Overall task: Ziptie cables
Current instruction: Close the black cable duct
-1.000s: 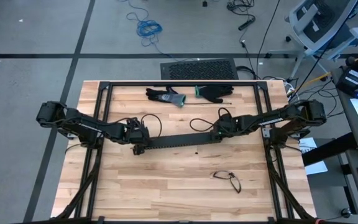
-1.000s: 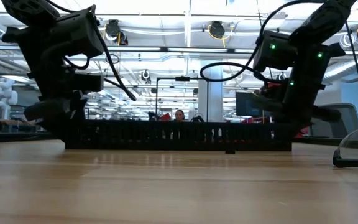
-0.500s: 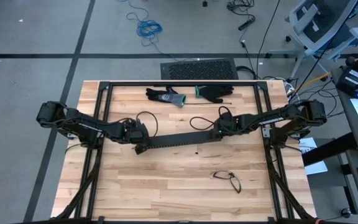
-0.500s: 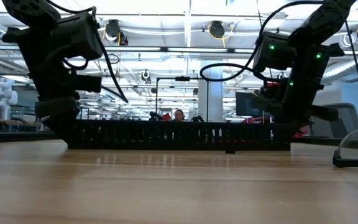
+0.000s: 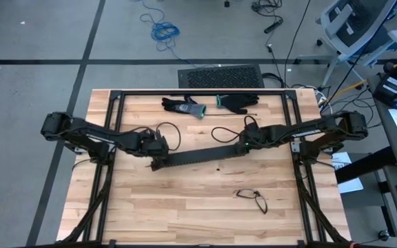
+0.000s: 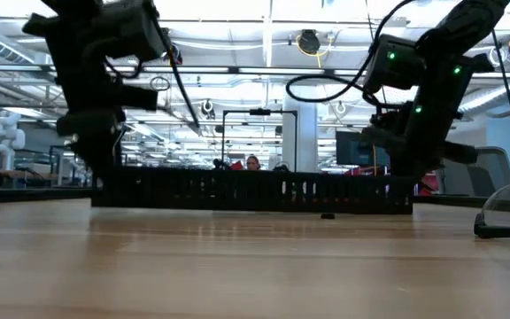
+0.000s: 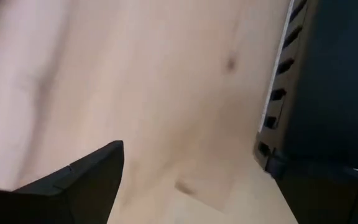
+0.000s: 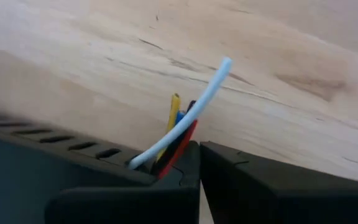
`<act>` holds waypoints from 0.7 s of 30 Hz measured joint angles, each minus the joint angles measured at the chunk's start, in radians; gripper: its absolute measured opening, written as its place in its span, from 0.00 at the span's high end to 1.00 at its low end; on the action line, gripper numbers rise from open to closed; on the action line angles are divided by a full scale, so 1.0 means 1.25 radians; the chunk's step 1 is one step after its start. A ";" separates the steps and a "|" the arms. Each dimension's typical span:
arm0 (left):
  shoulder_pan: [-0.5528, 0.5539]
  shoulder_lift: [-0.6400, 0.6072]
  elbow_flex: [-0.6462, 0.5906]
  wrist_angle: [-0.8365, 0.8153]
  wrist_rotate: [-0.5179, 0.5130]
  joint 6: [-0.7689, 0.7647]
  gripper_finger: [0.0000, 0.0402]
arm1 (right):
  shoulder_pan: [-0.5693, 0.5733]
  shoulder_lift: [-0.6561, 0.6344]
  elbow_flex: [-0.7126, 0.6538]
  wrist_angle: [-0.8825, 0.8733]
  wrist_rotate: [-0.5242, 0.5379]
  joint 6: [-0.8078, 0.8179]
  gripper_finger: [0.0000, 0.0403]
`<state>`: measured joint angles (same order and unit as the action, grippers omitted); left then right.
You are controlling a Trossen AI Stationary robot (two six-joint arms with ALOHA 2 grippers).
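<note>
Two grippers work at opposite ends of the long black slotted duct [image 5: 197, 156], which lies aslant across the wooden table [image 5: 185, 207]. At one end the left gripper [image 5: 158, 153] stands with its fingers spread wide, one finger [image 7: 86, 183] over bare wood beside the duct's slotted wall. At the other end the right gripper [image 8: 199, 163] is closed on the cables [image 8: 180, 127] (white, yellow, blue and red ends poking out) against the duct's edge.
</note>
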<state>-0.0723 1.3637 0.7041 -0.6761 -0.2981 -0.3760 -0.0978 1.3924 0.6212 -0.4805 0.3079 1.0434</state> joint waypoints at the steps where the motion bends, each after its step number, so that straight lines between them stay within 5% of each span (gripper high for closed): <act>1: 0.000 -0.017 0.004 -0.006 -0.008 -0.001 0.04 | 0.000 -0.012 0.000 -0.014 -0.001 -0.011 1.00; 21: 0.000 -0.129 0.007 -0.153 -0.086 -0.049 0.04 | -0.043 -0.101 0.005 -0.252 0.030 -0.117 1.00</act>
<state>-0.0723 1.2027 0.7124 -0.8676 -0.4057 -0.4376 -0.1514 1.2664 0.6273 -0.7951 0.3456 0.8974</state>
